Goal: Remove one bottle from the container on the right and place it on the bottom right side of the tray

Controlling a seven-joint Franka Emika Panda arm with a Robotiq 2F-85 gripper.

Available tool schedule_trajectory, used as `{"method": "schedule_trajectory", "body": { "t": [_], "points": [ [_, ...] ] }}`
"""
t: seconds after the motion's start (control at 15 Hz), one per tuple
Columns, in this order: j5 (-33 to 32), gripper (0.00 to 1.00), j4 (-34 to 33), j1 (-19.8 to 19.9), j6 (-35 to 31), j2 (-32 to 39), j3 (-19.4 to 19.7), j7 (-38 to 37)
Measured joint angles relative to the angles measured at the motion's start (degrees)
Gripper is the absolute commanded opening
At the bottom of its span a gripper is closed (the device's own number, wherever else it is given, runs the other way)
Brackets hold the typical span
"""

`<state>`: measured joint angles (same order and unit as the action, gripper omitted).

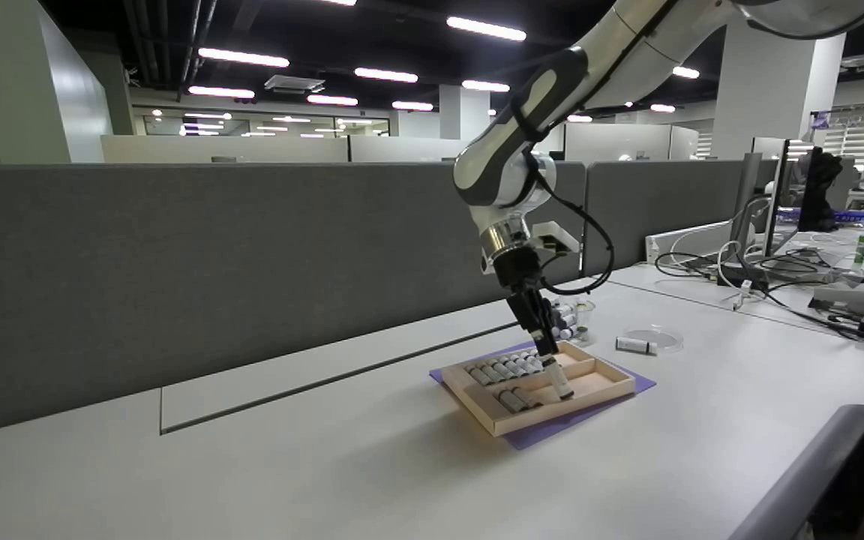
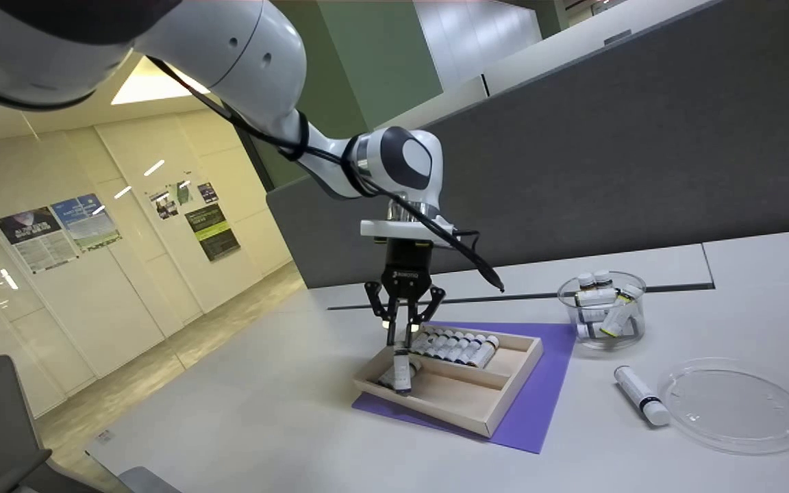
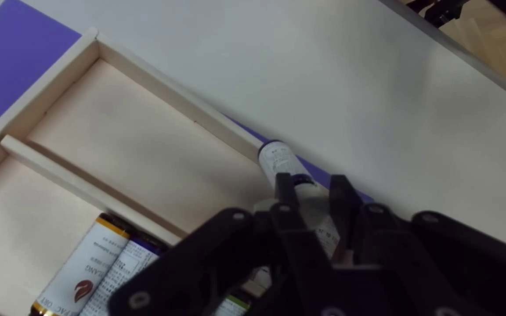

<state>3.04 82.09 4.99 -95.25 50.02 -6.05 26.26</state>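
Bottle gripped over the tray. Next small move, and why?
Probably tip the held bottle flatter and ease it down beside the bottles lying in the front compartment of the tray, before opening the gripper. That bottle is steep, gripped by one end, and in the wrist view its free end covers part of the rim; released now, it might topple.

black pincer (image 2: 399, 344), tan tray (image 2: 459, 392), purple sheet (image 2: 533, 402)
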Motion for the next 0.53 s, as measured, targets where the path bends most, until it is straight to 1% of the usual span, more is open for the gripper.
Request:
{"method": "schedule_trajectory", "body": {
  "t": [0.27,0.33,0.4,0.47,0.53],
  "points": [
    [-0.33,0.8,1.11,-0.01,-2.29,-0.08,0.81,-0.14],
    [-0.5,0.57,1.62,-0.01,-3.39,-0.28,1.12,-0.21],
    [-0.73,0.43,2.25,0.01,-4.5,-0.63,1.49,-0.27],
    [-0.89,0.43,2.96,0.04,-5.64,-1.09,1.88,-0.3],
    [-1.07,0.36,3.75,0.07,-6.81,-1.62,2.32,-0.33]
  ]
}}
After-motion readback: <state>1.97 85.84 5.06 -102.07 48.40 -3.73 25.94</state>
